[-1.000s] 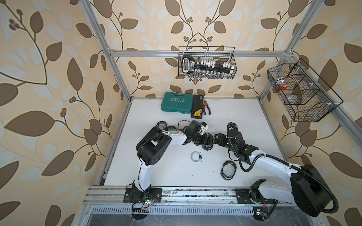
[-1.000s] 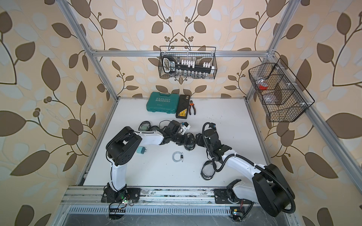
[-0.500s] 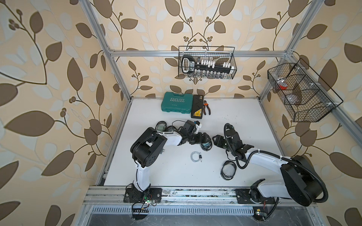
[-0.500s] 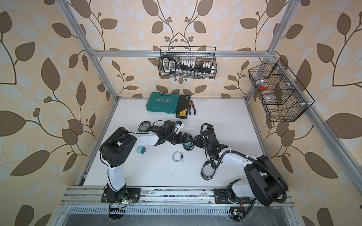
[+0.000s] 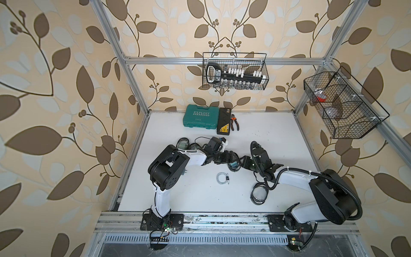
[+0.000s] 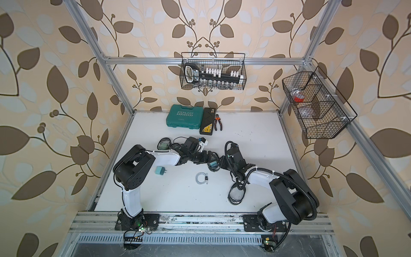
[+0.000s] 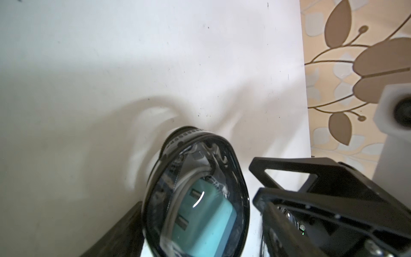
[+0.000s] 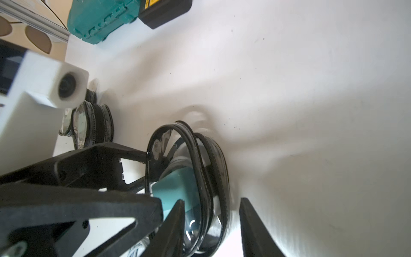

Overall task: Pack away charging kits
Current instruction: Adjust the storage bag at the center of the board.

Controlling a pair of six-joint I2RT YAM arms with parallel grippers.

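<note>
An oval black-rimmed clear pouch [image 5: 233, 165] [image 6: 213, 165] stands on edge mid-table, with a teal adapter [image 7: 206, 222] and a grey cable inside. My left gripper [image 5: 229, 158] reaches it from the left; one of its fingers [image 7: 122, 233] shows on each side of the pouch. My right gripper [image 8: 213, 224] straddles the pouch [image 8: 200, 178]: one finger touches a face, the other stands a little off. A loose teal adapter [image 6: 160, 171], a coiled cable [image 5: 222, 178] and an empty pouch [image 5: 258, 195] lie nearer the front. Two more pouches [image 5: 182, 143] lie behind my left arm.
The teal EXPLOIT case [image 5: 199, 116], a black case with a yellow label [image 5: 224, 124] and orange pliers [image 5: 234, 122] line the back edge. A wire basket [image 5: 234, 71] hangs on the back wall, another [image 5: 342, 106] on the right wall.
Both grippers' jaws have narrowed around the upright pouch. The pouch and both wrists have shifted slightly to the left, and the right arm's elbow has swung.
</note>
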